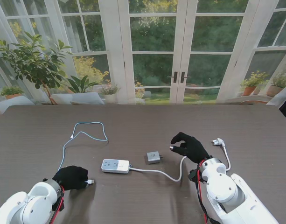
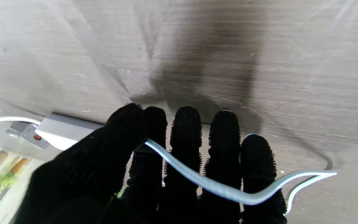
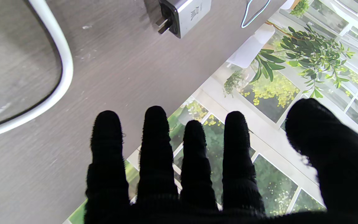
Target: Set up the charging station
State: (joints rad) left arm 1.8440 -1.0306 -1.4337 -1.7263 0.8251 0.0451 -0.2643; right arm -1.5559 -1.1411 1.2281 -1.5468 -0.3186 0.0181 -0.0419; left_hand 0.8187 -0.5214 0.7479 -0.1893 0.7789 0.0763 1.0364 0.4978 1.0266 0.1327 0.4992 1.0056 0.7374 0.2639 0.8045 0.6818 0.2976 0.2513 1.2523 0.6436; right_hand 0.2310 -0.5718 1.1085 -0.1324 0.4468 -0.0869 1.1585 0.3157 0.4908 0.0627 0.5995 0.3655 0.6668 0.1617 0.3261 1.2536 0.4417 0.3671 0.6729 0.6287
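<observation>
A white power strip (image 1: 115, 165) lies mid-table, and its white cord (image 1: 168, 175) curves right to a plug (image 1: 219, 141). A small grey charger (image 1: 153, 157) sits just right of the strip, prongs showing in the right wrist view (image 3: 185, 14). My left hand (image 1: 70, 177) is partly closed on the light-blue USB cable (image 2: 197, 177), thumb pressing it against the fingers. The connector end (image 1: 89, 181) sticks out toward the strip (image 2: 64, 133). My right hand (image 1: 189, 146) hovers right of the charger, open, fingers (image 3: 155, 137) spread and holding nothing.
The blue cable (image 1: 87, 128) runs away from my left hand and loops on the table's left half. The white cord (image 3: 57, 62) bends near my right hand. Glass doors and potted plants (image 1: 33, 60) stand beyond the table's far edge.
</observation>
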